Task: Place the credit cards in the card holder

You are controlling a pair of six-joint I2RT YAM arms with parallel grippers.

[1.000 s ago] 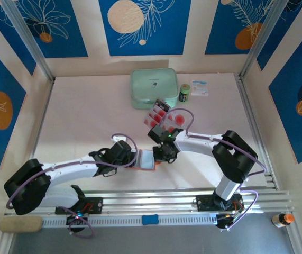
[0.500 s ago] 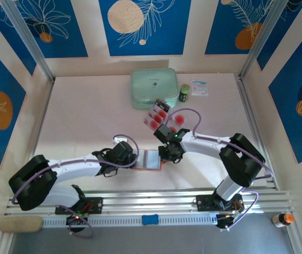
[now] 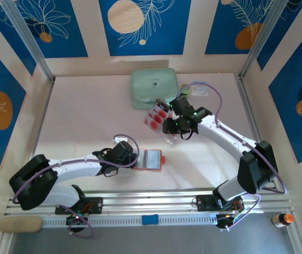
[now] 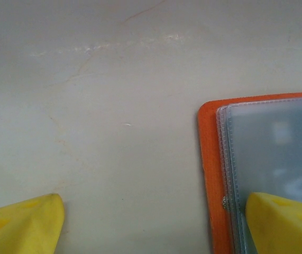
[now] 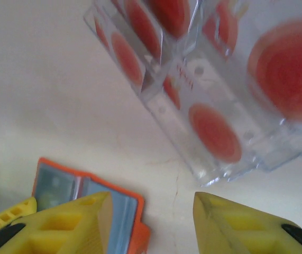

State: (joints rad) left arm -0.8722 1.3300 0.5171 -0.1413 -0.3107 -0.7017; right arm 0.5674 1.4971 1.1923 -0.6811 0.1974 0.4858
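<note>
Card holder (image 3: 151,160) orange, rectangular, clear-sleeved

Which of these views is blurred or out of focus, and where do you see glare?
Top external: sharp and evenly lit. Left wrist: pale glare on the clear sleeves of the card holder. Right wrist: the credit cards and the clear tray are blurred, out of focus.
</note>
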